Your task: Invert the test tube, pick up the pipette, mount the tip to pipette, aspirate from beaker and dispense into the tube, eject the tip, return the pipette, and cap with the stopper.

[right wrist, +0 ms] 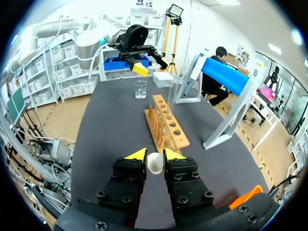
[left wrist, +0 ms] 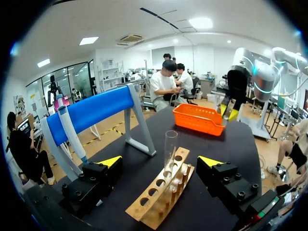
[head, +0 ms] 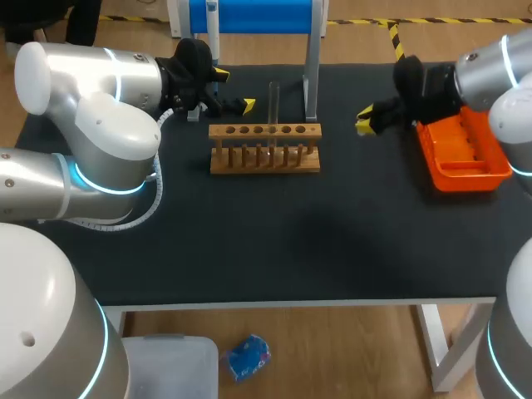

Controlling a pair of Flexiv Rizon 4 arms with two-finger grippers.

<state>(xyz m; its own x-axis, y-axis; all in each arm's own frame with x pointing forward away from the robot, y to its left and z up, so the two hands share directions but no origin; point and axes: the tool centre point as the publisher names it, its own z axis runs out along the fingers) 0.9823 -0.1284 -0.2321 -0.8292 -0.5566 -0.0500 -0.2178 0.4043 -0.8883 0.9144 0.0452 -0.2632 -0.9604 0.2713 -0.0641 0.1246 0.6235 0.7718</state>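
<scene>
A clear test tube (head: 273, 101) stands upright in the wooden rack (head: 264, 150). My left gripper (head: 233, 90) hovers open just left of the tube, which in the left wrist view (left wrist: 170, 150) rises ahead of the wide-apart fingers. The pipette (left wrist: 72, 131) hangs on the blue stand (left wrist: 94, 111) beside that gripper. My right gripper (head: 366, 120) is right of the rack, near the orange tray (head: 462, 155). In its wrist view the gripper (right wrist: 150, 155) is shut on a small white stopper (right wrist: 155, 163). The glass beaker (right wrist: 140, 89) sits beyond the rack (right wrist: 166, 126), under my left gripper (right wrist: 139, 65).
A white box (right wrist: 162, 78) sits next to the beaker at the stand's foot. The stand's legs (head: 312, 79) rise just behind the rack. The black tabletop (head: 291, 241) stretches bare from the rack to the front edge.
</scene>
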